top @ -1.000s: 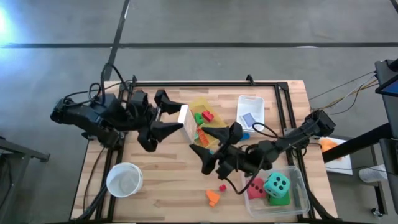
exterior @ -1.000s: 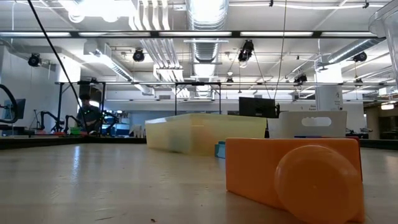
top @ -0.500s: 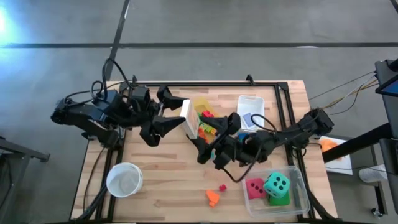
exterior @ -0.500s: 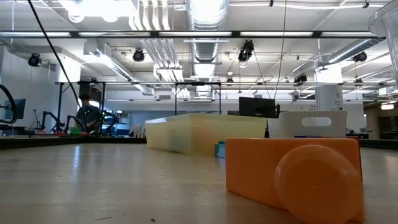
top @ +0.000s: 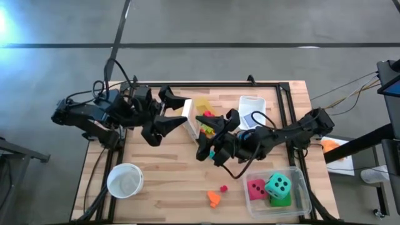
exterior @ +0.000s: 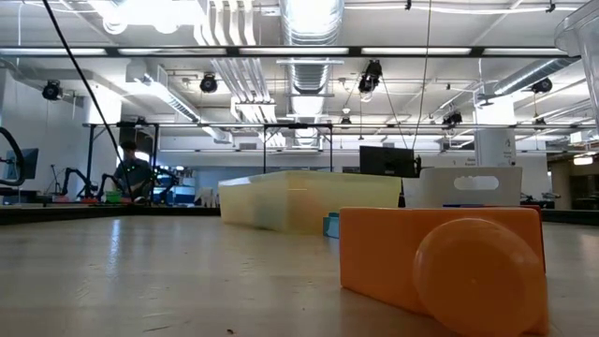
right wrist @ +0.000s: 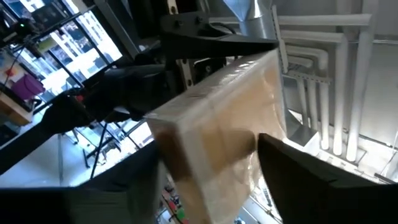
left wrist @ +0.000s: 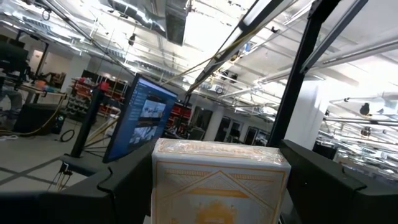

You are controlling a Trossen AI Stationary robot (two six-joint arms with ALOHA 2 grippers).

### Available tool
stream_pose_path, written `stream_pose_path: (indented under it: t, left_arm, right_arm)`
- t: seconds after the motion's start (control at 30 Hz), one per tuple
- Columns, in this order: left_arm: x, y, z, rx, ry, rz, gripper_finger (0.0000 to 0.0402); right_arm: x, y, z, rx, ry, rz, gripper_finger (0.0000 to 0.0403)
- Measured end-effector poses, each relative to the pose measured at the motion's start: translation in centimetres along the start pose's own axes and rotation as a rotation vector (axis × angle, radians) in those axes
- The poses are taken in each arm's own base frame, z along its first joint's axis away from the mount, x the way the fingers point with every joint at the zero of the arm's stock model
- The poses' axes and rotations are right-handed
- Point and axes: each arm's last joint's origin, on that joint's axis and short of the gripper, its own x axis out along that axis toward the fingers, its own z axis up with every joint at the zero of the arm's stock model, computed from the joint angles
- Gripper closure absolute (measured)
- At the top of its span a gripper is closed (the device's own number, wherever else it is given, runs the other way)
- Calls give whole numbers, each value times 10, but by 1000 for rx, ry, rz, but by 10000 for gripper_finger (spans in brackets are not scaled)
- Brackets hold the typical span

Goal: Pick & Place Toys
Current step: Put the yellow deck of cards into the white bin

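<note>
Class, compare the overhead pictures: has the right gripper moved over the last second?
Yes. The right gripper has moved away from the clear bin holding the dice, toward the yellow bin and the left gripper.

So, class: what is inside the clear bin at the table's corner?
The clear bin holds a pink-red die, a teal die and a green die, mostly covered by the teal one.

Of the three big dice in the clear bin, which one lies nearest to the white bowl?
The pink-red die. It sits at the side of the clear bin toward the white bowl; the teal die and green die lie farther away.
</note>
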Motion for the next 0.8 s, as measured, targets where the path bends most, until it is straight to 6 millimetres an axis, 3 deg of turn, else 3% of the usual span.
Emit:
stream_pose_path:
  t: [0.2,0.47,0.57,0.73,0.8]
  left_arm:
    - [1,-1,2,-21,-27,-10,98]
    - [0,0,1,-55,-25,-10,98]
    - [0,0,1,-72,-25,-10,91]
    - [3,1,-8,-59,28,-14,22]
    - [3,2,-12,-40,54,-8,13]
  right_arm:
    - [4,-3,-5,-2,-5,-15,254]
    - [4,-7,-3,8,-17,-42,327]
    - [4,-8,-4,8,-16,-43,336]
    - [4,-4,-4,29,-17,-22,339]
    - [4,-1,-5,40,-8,-10,339]
